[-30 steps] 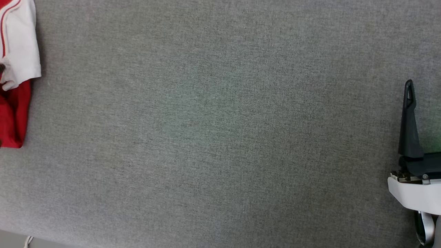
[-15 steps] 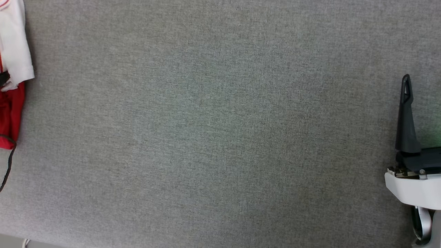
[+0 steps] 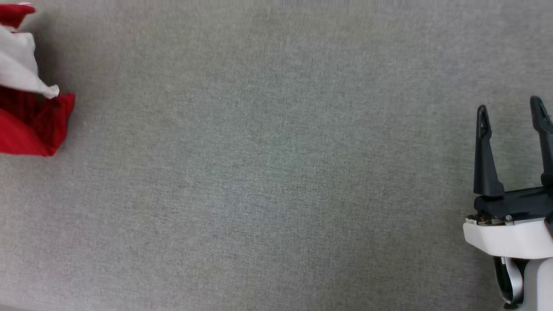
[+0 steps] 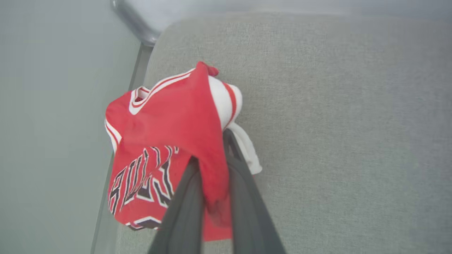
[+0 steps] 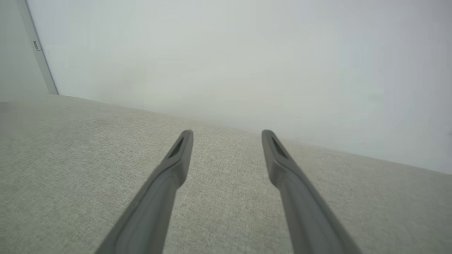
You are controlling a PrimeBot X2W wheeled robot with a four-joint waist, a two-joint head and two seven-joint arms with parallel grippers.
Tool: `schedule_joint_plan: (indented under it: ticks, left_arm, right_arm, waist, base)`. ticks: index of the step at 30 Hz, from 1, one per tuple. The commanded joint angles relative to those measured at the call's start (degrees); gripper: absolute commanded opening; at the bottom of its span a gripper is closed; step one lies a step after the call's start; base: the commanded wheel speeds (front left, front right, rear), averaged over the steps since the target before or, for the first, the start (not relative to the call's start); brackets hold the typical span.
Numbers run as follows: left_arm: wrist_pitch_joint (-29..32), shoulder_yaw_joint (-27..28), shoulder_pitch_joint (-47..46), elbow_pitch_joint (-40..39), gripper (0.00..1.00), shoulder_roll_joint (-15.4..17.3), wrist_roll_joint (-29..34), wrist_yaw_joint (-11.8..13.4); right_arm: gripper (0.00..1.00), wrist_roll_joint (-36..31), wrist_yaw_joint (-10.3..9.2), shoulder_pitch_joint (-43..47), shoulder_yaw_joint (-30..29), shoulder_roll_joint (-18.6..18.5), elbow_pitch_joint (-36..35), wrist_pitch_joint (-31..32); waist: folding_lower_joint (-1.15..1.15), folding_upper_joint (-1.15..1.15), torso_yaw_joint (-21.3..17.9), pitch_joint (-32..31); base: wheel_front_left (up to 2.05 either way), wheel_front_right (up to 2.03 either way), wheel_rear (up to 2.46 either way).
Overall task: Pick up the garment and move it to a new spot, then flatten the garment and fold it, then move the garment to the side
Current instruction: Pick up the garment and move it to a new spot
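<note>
The garment (image 4: 166, 120) is a red jersey T-shirt with white sleeves, striped trim and black lettering. It hangs bunched near the left edge of the grey surface, and in the head view it shows at the far left (image 3: 30, 125). My left gripper (image 4: 210, 150) is shut on a red fold of it, with cloth hanging between the fingers. My right gripper (image 3: 509, 108) stands open at the right over bare grey fabric with nothing between its fingers (image 5: 227, 135).
The grey fabric surface (image 3: 276, 172) spreads wide between the garment and the right gripper. Its left edge (image 4: 141, 70) drops off beside the garment. A pale wall (image 5: 247, 53) rises behind the surface's far edge.
My left gripper has shut on the garment. The garment has gathered into a raised bunch and come further into the head view. The head view has shifted, so both right fingers now show.
</note>
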Motion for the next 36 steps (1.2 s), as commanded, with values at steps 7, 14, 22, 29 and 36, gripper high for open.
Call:
schedule_joint_plan:
  ticks: [7, 14, 22, 29, 36]
  left_arm:
    - [2.63, -4.34, -4.88, -12.03, 0.0, 3.58, 1.72, -0.01]
    - [6.73, -8.12, -11.88, -19.22, 0.0, 1.29, 2.84, -0.01]
    - [10.77, -14.02, -21.97, -23.74, 0.0, -6.13, 4.32, -0.01]
    - [11.04, -19.28, -27.45, -25.72, 0.0, -11.91, 3.13, -0.01]
    - [10.06, -23.86, -28.15, -26.48, 0.0, -16.07, 1.67, -0.01]
  right_arm:
    - [1.0, 3.37, -0.03, 1.33, 0.57, -0.02, 2.37, -0.12]
    - [1.0, 5.51, -0.04, 2.1, 1.08, -0.01, 3.83, -0.12]
    - [1.0, 7.98, -0.03, 3.37, 1.76, 0.01, 5.6, -0.12]
    - [1.0, 9.01, -0.04, 4.68, 1.6, 0.01, 6.57, -0.12]
    - [1.0, 9.32, -0.03, 5.0, 1.45, 0.01, 6.71, -0.12]
  waist:
    - [0.0, 0.0, -2.9, -7.74]
    - [0.0, 0.0, -5.53, -11.42]
    - [0.0, 0.0, -11.33, -15.6]
    - [0.0, 0.0, -16.8, -18.59]
    - [0.0, 0.0, -19.78, -18.71]
  base:
    - [0.0, 0.0, 0.0]
    - [0.0, 0.0, 0.0]
    - [0.0, 0.0, 0.0]
    - [0.0, 0.0, 0.0]
    - [0.0, 0.0, 0.0]
